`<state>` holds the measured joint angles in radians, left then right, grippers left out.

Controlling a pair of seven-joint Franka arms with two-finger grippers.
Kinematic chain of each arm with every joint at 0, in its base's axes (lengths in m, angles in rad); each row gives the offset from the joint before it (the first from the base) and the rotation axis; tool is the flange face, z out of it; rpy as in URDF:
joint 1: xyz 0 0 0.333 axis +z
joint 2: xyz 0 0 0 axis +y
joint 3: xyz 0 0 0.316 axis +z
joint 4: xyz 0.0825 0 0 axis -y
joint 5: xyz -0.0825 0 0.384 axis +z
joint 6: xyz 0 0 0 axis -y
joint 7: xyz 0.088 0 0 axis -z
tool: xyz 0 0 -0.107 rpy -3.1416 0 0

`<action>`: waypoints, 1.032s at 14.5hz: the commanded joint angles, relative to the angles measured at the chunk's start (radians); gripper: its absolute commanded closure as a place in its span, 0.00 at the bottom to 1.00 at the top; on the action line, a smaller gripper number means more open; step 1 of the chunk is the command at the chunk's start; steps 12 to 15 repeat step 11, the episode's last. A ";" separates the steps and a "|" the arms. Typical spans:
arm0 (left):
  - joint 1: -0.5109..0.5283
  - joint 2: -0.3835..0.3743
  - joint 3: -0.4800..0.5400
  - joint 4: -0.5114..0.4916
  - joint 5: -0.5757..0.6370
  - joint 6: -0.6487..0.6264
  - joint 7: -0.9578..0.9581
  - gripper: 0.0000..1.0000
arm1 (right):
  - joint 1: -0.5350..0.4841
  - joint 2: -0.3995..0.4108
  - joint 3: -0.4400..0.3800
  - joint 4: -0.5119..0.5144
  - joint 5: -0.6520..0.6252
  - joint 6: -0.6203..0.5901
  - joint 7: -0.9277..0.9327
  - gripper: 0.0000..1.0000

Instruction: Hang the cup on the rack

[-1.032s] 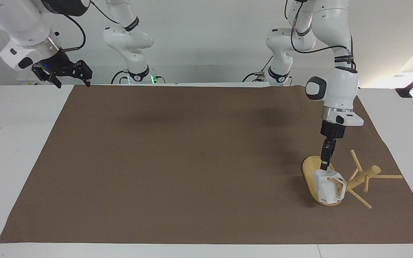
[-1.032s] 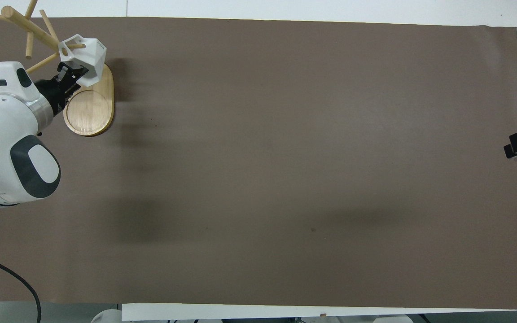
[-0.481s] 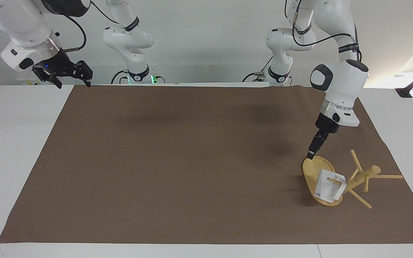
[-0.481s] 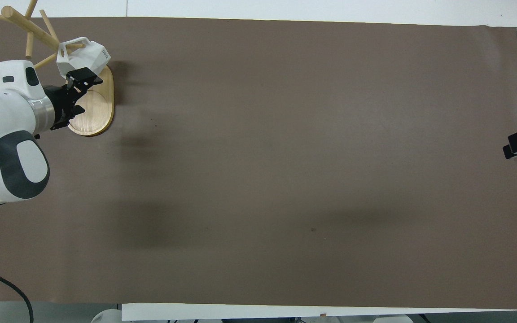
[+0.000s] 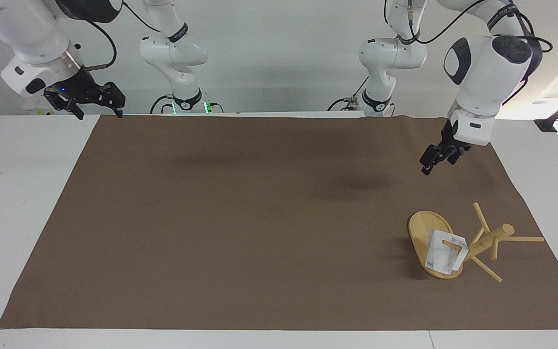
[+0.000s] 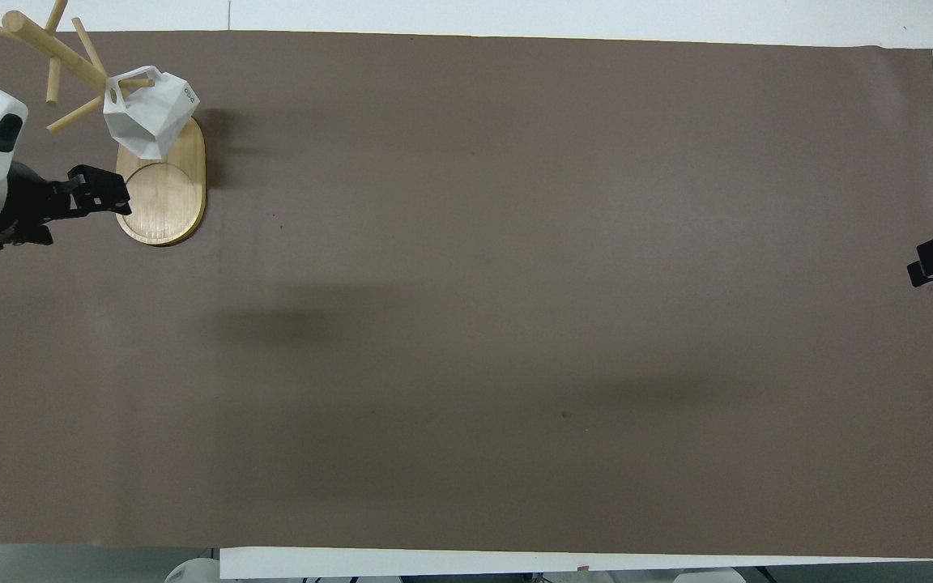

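At the left arm's end of the mat [image 5: 259, 218], at about four o'clock in the facing view, we see the cup [image 5: 445, 252] hung by its handle on a peg of the rack [image 5: 482, 242], free of any grip, so we judge the hanging done. Our left gripper [image 5: 438, 157] is raised over bare mat at about twelve o'clock from the cup, fingers spread and empty, while our right gripper [image 5: 96, 101] waits at ten o'clock, fingers spread too. The cup's long axis tilts off upright against the base, though which end is its mouth we cannot tell
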<state>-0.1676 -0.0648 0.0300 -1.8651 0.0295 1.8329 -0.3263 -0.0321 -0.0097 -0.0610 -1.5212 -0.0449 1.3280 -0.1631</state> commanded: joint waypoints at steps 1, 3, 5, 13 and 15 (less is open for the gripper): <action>0.045 0.014 -0.004 0.057 0.015 -0.136 0.180 0.00 | 0.000 -0.019 0.001 -0.024 -0.001 0.005 0.010 0.01; 0.059 0.008 -0.002 0.082 0.029 -0.170 0.194 0.00 | 0.000 -0.018 0.001 -0.024 -0.001 0.005 0.010 0.01; 0.074 0.016 -0.001 0.173 0.030 -0.275 0.205 0.00 | 0.000 -0.018 0.001 -0.025 -0.001 0.005 0.010 0.01; 0.074 0.046 -0.001 0.268 0.029 -0.356 0.363 0.00 | 0.000 -0.018 0.001 -0.025 -0.001 0.005 0.010 0.01; 0.074 0.046 -0.001 0.268 0.029 -0.356 0.363 0.00 | 0.000 -0.018 0.001 -0.025 -0.001 0.005 0.010 0.01</action>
